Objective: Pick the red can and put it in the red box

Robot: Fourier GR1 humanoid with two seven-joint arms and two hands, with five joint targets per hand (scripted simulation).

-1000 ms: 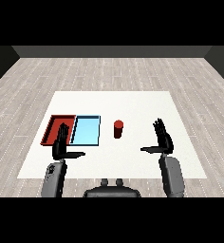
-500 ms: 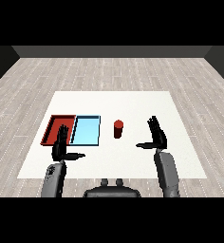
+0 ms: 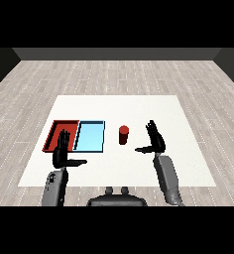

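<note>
Now the right hand [image 3: 155, 141], fingers straight and wide, is near the upright red can [image 3: 123, 135] just right of the light blue tray [image 3: 90, 137]; it should probably curl around the can's middle.

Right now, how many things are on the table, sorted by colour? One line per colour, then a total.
Red: 2, the red can and the red tray
Light blue: 1, the light blue tray
Total: 3
</note>
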